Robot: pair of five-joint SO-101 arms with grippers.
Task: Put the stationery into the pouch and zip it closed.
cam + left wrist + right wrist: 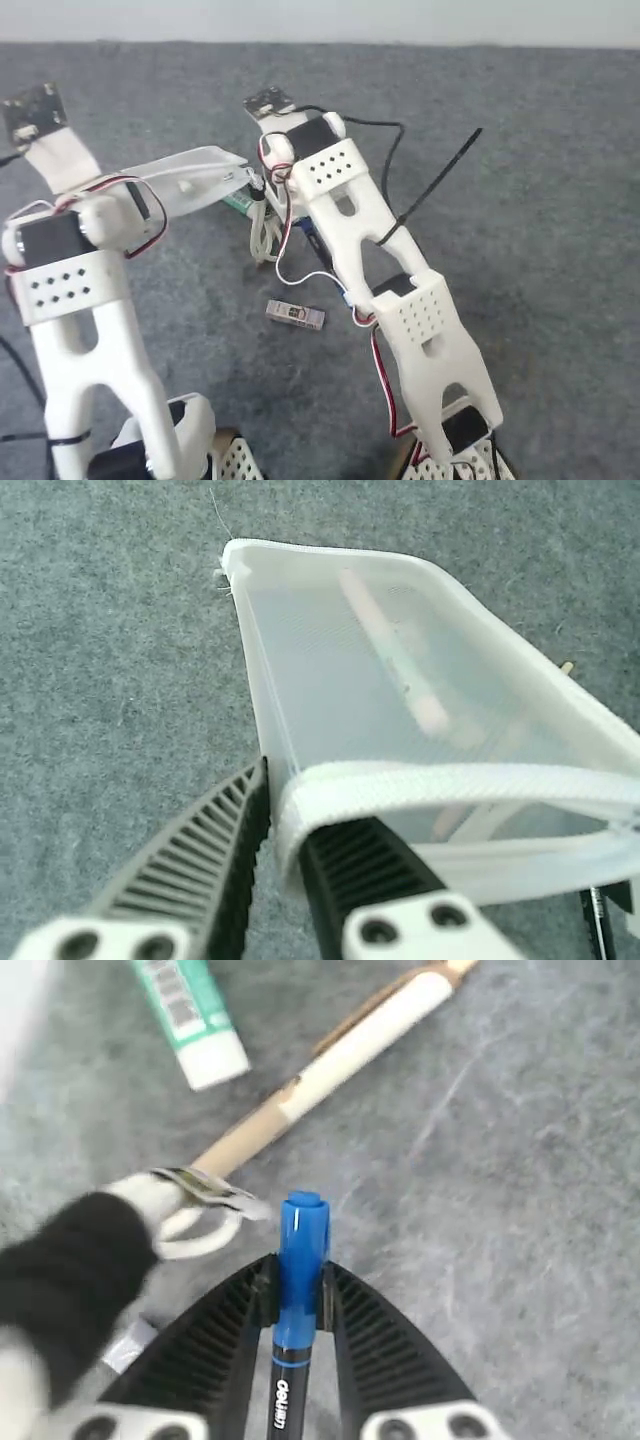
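A translucent white mesh pouch (pixel 330 650) hangs above the grey carpet, and my left gripper (pixel 282 825) is shut on its zipper edge. In the high view the pouch (pixel 190 178) juts out from the left arm toward the middle. A pale pen shape (pixel 400 675) shows through the mesh; I cannot tell whether it is inside or beneath. My right gripper (pixel 298 1290) is shut on a blue marker (pixel 300 1250), held just above the carpet. Ahead of it lie a tan and white pen (pixel 330 1065) and a green and white tube (pixel 190 1010).
A small grey box (pixel 295 314) lies on the carpet between the two arm bases. A black and white soft thing (pixel 70 1260) with a metal ring (pixel 195 1215) sits beside the right gripper. The right arm (pixel 345 200) and its cables hang over the green tube (pixel 238 203).
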